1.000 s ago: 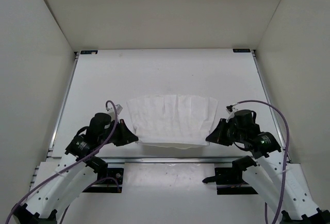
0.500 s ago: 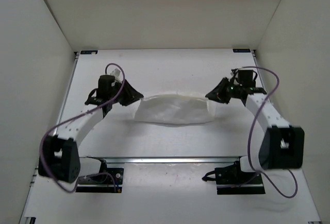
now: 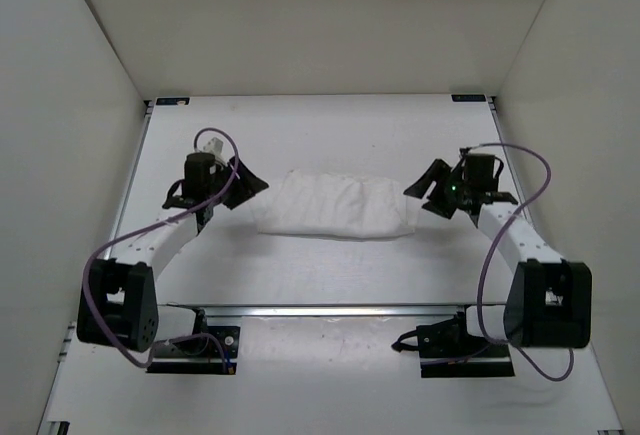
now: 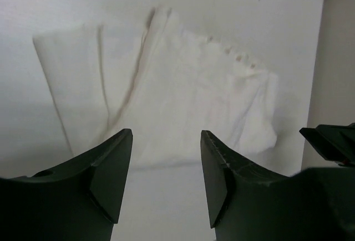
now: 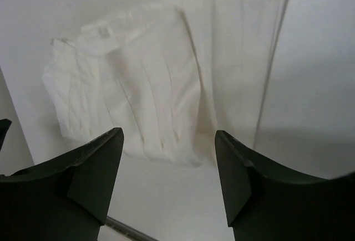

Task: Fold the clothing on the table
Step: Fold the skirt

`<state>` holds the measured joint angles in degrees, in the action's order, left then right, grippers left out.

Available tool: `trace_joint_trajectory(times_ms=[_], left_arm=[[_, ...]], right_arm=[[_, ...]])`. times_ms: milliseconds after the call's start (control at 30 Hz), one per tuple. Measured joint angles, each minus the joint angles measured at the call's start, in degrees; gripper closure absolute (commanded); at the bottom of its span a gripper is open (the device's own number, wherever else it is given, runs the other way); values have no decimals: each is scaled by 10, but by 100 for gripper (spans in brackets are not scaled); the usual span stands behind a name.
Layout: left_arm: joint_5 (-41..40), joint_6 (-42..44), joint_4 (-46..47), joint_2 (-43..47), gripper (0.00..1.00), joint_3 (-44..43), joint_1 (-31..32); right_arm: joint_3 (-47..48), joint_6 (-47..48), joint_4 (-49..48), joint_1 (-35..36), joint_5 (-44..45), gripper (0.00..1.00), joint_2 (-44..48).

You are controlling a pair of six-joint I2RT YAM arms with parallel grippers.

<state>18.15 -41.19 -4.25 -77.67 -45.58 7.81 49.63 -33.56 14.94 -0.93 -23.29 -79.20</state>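
Observation:
The clothing (image 3: 335,205) is a white fabric piece lying folded over as a wide band in the middle of the table (image 3: 320,135). My left gripper (image 3: 250,185) hovers just off its left end, open and holding nothing. My right gripper (image 3: 420,191) hovers just off its right end, also open and empty. The left wrist view has the clothing (image 4: 166,80) beyond the gripper (image 4: 166,136), with part of it showing between the fingertips. In the right wrist view the clothing (image 5: 144,86) likewise lies past the gripper (image 5: 169,136), creased lengthwise, with a flat layer showing beside the rumpled top one.
A silver rail (image 3: 330,308) runs along the table's near edge, with both arm bases in front of it. Black brackets (image 3: 172,101) (image 3: 468,98) mark the far corners. Plain white walls close in the left, right and back sides.
Both grippers carried the clothing's near edge away from the arm bases and over the rest of it, then opened and let go. The clothing now lies folded, narrower front to back.

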Motion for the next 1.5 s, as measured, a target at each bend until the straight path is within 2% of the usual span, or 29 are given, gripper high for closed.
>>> trace_joint_trajectory(times_ms=[100,167,367,600,667,767,833,867,900,967,1067,1167,1333,1400,1500], left_arm=[[-9,4,0,45,36,76,33],[-12,3,-1,52,35,115,52],[-24,-3,5,50,34,195,69],[-47,-10,48,28,34,201,88],[-61,-14,61,25,33,203,90],[-90,-20,76,25,35,205,92],[-111,-26,83,22,46,205,92],[-122,-26,87,19,61,205,92],[-131,-31,90,14,81,205,92],[-143,-32,99,-1,100,205,92],[-143,-33,123,-24,100,202,97],[-140,-39,156,-47,100,198,124],[-134,-60,215,-79,100,197,180],[-134,-69,233,-89,100,197,201],[-131,-82,251,-99,100,197,223]], right_arm=[[-104,-14,-3,0,0,35,83],[-146,-21,-2,0,0,35,96],[-203,-38,-37,2,-13,32,60],[-204,-79,-155,11,-58,35,-3],[-205,-90,-176,12,-65,40,-15],[-212,-99,-204,12,-69,59,-29],[-219,-105,-211,11,-67,92,-33],[-223,-103,-211,10,-60,100,-33],[-227,-105,-208,6,-57,100,-34],[-231,-106,-198,-2,-53,100,-35],[-224,-96,-174,-22,-44,100,-29],[-197,-69,-110,-42,-14,100,-6],[-92,-13,-6,-45,37,100,14],[-33,9,31,-28,52,100,10],[68,37,88,35,87,100,-14]])
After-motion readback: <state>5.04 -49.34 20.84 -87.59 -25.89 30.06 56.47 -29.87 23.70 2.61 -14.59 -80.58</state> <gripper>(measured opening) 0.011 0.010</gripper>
